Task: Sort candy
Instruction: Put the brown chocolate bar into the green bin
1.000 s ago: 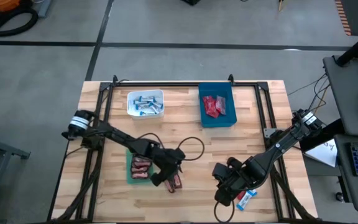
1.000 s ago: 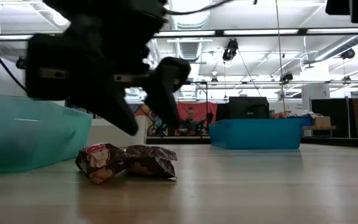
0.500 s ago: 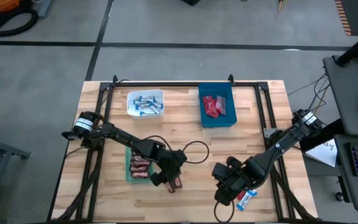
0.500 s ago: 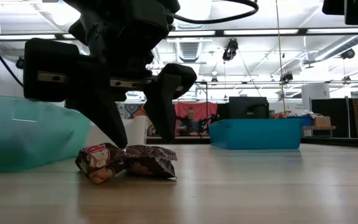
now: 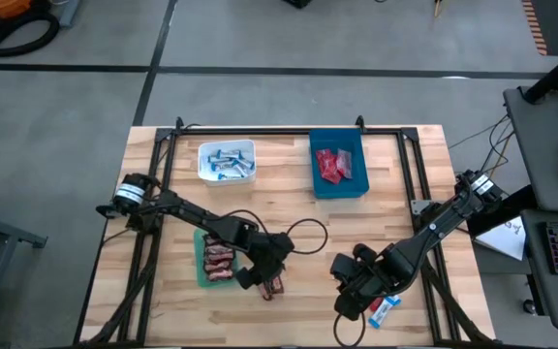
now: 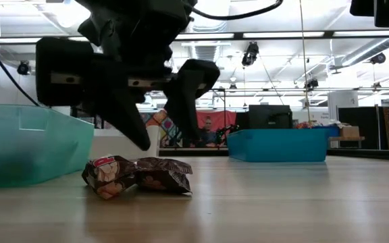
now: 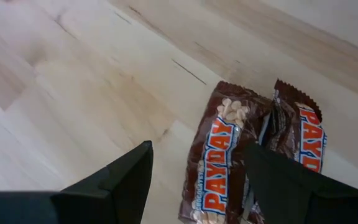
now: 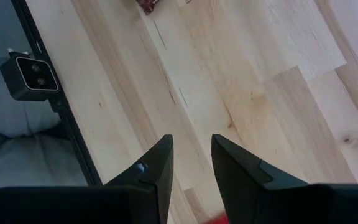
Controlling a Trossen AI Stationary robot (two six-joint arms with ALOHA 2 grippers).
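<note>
Two dark brown candy bars (image 7: 219,162) (image 7: 303,143) lie side by side flat on the wooden table, just right of the green bin (image 5: 201,264); the low view shows them too (image 6: 137,175). My left gripper (image 7: 197,149) hangs open a little above them (image 6: 162,143), its fingers astride the nearer bar without touching it. My right gripper (image 5: 347,308) hovers high near the table's front edge, its fingers (image 8: 192,142) a narrow gap apart with bare table showing between them. A blue-and-white candy (image 5: 384,310) lies beside it.
The green bin holds more brown bars (image 5: 219,260). A white bin (image 5: 227,160) with blue-and-white candy and a blue bin (image 5: 337,165) with red packets stand at the far side. A small camera (image 8: 27,79) sits by the black frame rail at the near edge.
My left gripper dipped down close to the two brown bars, then came up a little and tipped slightly, staying open throughout. The bars have not moved.
</note>
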